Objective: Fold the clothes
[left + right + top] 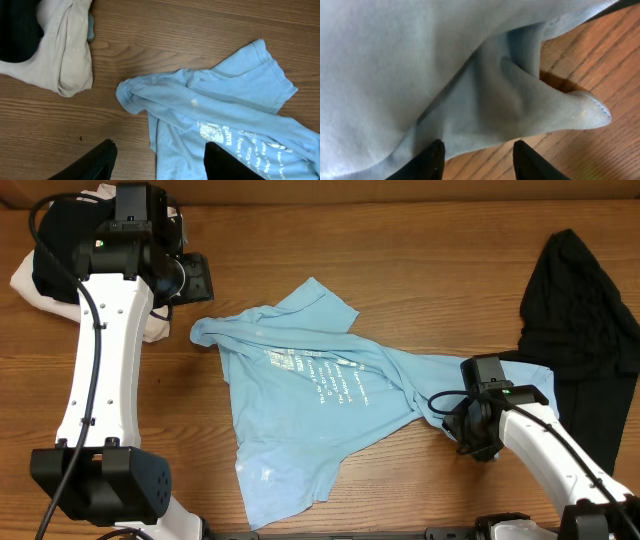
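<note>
Overhead, left pile: one beige garment (25, 280) touching one black garment (60, 240), at the far left of the table (420, 260).
Left pincer (159, 149): jaws about half wide, nothing between them; it hovers near the shirt's bunched left end.
Task's thing: one sky-blue T-shirt (300, 390), crumpled, lettering up, in the middle of the table.
Right pincer (480, 157): low at the shirt's right sleeve, one finger on each side of the cloth edge; gripped or not, I cannot tell.
Right side: one black heap (580, 310).
Step advice: I judge that spreading comes first. Take one layer only at each end and pull apart evenly.
Count: four garments, two pincers.
</note>
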You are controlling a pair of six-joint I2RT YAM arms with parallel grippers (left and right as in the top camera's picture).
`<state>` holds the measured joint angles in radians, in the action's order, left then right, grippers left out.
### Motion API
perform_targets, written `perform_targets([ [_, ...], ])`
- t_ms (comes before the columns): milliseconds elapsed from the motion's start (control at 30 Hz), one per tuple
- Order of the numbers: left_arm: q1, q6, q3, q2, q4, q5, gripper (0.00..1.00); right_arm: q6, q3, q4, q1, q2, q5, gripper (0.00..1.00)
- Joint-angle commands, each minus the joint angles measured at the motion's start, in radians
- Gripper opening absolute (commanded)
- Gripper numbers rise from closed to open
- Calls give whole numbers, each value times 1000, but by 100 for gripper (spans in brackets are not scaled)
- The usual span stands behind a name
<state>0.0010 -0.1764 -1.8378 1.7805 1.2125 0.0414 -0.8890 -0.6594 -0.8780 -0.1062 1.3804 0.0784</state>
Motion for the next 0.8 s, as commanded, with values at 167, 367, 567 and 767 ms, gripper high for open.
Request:
perform_targets([
  [167, 5, 24, 13, -2, -6, -24, 61, 14, 4, 22, -5, 45, 13, 4],
  [367, 5, 23, 13, -2, -8, -23, 62, 33, 3, 25, -5, 45, -5, 4],
  [567, 5, 24, 13, -2, -14, -27, 62, 57, 1, 36, -5, 45, -4, 4],
  [767, 5, 24, 13, -2, -25, -56, 62, 179, -154, -99, -5, 6, -1, 4],
])
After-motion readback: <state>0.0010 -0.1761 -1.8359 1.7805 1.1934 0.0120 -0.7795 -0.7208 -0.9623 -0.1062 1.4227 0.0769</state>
